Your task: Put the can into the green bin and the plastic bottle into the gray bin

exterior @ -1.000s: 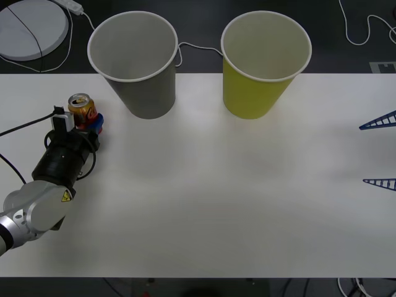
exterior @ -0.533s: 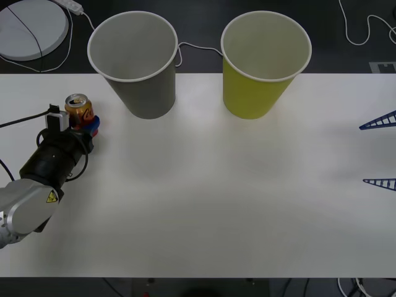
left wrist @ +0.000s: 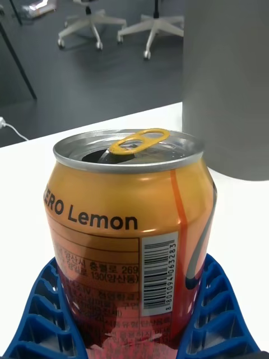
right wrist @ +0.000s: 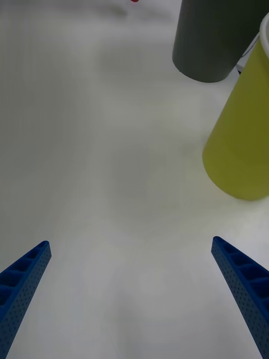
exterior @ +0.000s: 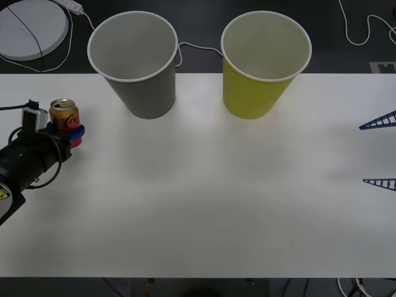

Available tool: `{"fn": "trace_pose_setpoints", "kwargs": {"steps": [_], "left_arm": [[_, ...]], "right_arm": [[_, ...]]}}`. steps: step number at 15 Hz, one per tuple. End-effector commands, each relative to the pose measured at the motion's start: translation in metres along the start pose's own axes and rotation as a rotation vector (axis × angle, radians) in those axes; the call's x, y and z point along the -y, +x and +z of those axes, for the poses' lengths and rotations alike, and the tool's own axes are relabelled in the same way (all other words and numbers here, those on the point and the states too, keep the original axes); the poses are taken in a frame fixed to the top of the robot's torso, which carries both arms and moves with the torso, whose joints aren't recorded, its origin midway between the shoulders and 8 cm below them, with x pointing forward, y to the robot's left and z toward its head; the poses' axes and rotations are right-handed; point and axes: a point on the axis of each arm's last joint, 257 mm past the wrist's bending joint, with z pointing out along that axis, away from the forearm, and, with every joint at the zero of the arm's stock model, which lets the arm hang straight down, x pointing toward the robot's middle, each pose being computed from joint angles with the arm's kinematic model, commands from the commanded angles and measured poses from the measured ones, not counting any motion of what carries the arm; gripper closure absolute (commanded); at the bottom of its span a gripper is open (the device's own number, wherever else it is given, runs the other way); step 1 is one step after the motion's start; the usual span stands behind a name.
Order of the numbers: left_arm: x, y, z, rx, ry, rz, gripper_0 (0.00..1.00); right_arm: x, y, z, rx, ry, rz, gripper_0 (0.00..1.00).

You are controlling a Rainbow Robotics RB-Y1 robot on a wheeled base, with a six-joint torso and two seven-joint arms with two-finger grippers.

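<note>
the left claw [exterior: 69, 131], at the bench's left edge, has its 2 blue ribbed fingers [left wrist: 216, 314] closed around the lower body of the small red and orange-gold drink can with a silver top [exterior: 63, 114], which stands upright between them with its opened top above the fingertips. to do this carry well, i would keep the can upright and the grip firm, lift it above the white rims, pass the large gray tapered bin [exterior: 137, 62] just beyond it, and let go only over the large yellow-green tapered bin [exterior: 263, 62] farther right. the right claw [right wrist: 131, 291] hangs wide open and empty over the white bench [exterior: 204, 198] at the right edge.
</note>
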Motion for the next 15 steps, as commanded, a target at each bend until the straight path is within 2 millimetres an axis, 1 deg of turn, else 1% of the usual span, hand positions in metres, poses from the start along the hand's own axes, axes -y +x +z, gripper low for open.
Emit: {"fn": "trace_pose_setpoints", "kwargs": {"steps": [1,5,9,15], "left_arm": [[-0.004,-0.006,-0.022,-0.071,0.043,0.052,1.00],[-0.015,-0.019,-0.050,-0.193,0.146,0.148,1.00],[-0.019,-0.028,-0.077,-0.260,0.265,0.264,1.00],[-0.011,-0.048,-0.106,-0.383,0.441,0.443,1.00]], "right_arm": [[0.000,0.000,0.000,0.000,0.000,0.000,0.00],[0.000,0.000,0.000,0.000,0.000,0.000,0.00],[0.000,0.000,0.000,0.000,0.000,0.000,0.00],[0.000,0.000,0.000,0.000,0.000,0.000,0.00]]}}
